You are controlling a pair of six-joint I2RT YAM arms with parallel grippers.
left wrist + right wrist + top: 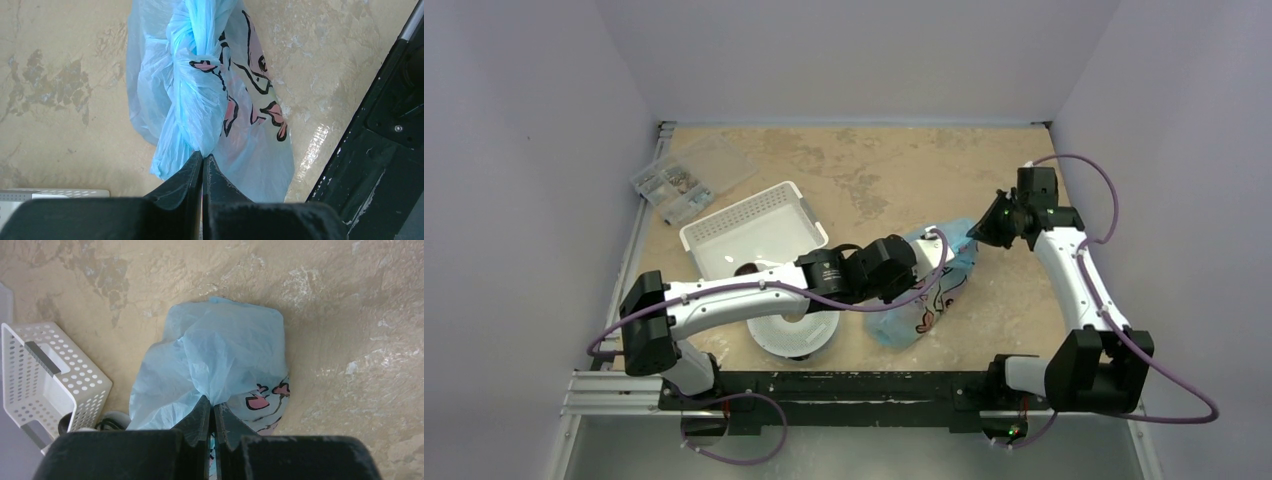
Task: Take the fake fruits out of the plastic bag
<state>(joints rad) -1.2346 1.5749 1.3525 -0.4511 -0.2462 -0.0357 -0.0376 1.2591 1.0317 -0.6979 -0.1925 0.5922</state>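
Observation:
The light-blue plastic bag (921,300) with a pink print lies on the table between the arms. My left gripper (932,258) is shut on a bunched fold of the plastic bag (200,95); its tips (203,155) pinch the film just below a twisted knot. From the far right, my right gripper (980,232) is shut on the other end of the plastic bag (225,350), its tips (212,402) closed on gathered film. The fake fruits are hidden inside the bag. Only a faint reddish tint (241,137) shows through the film.
A white slotted basket (769,205) stands left of the bag, with a small dark thing (746,268) inside at its near edge. A round white perforated disc (792,338) lies under the left arm. A clear parts box (686,180) sits at the far left.

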